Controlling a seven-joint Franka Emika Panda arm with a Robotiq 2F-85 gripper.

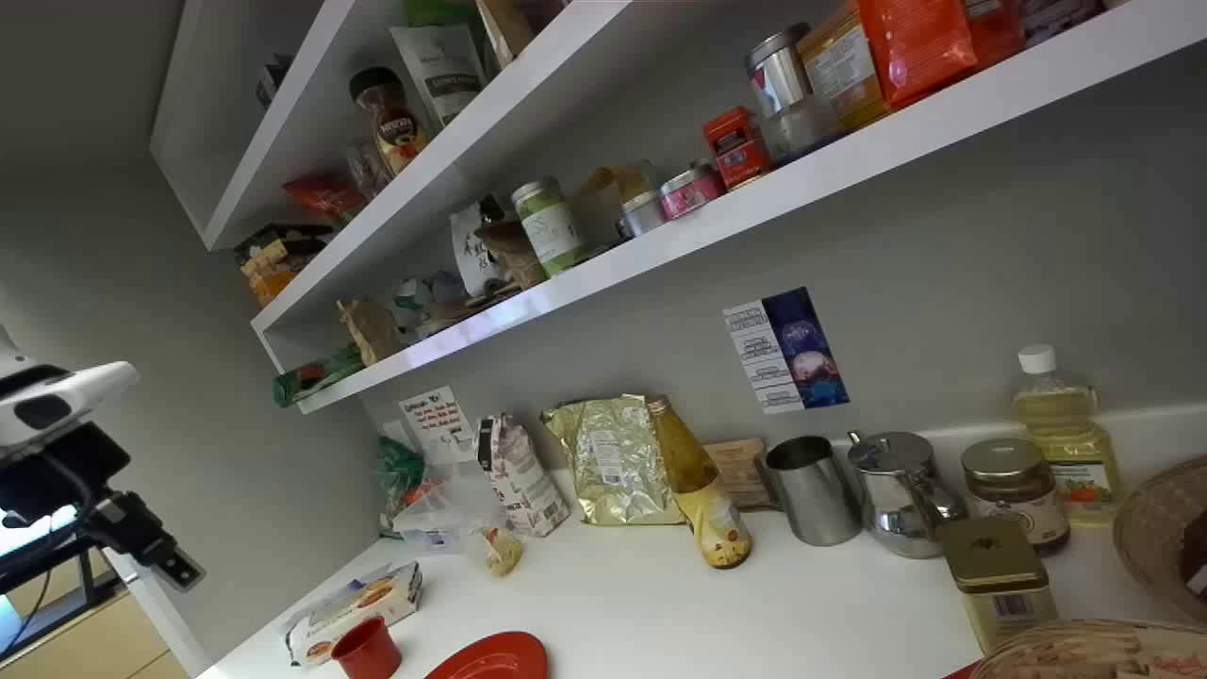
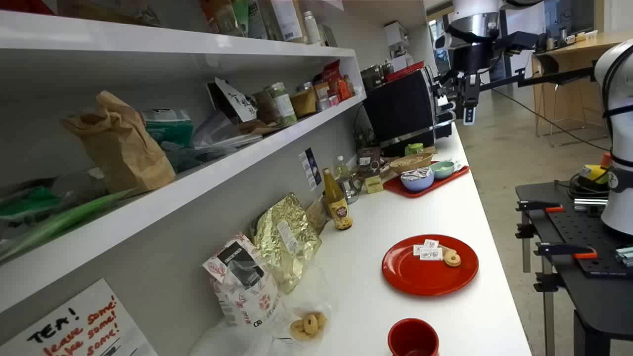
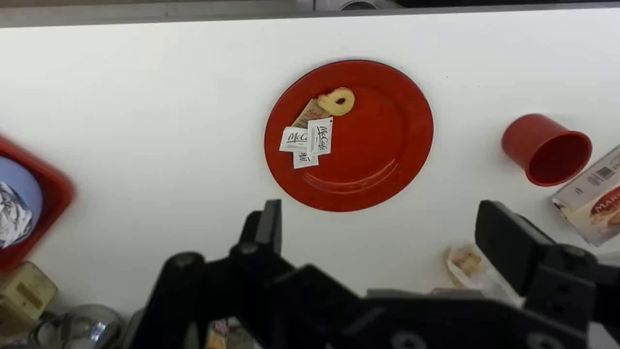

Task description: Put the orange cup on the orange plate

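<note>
The orange cup, short and red-orange, stands upright on the white counter in both exterior views (image 1: 366, 651) (image 2: 413, 341). In the wrist view it is at the right (image 3: 525, 138). The orange plate, round and glossy, lies beside it, apart from it, in both exterior views (image 1: 500, 657) (image 2: 410, 284), and at the upper middle of the wrist view (image 3: 382, 131). Several white and brown packets and a ring-shaped biscuit lie on the plate. My gripper (image 3: 380, 213) is wide open and empty. It hangs high above the counter in both exterior views (image 1: 177, 569) (image 2: 469, 116).
A biscuit box (image 1: 356, 613) lies right beside the cup. A bag of ring biscuits (image 2: 307, 326), a gold foil bag (image 2: 287, 242) and a yellow bottle (image 2: 338, 202) stand along the wall. A red tray with bowls (image 2: 413, 194) is farther along. Shelves (image 1: 585, 273) overhang the counter.
</note>
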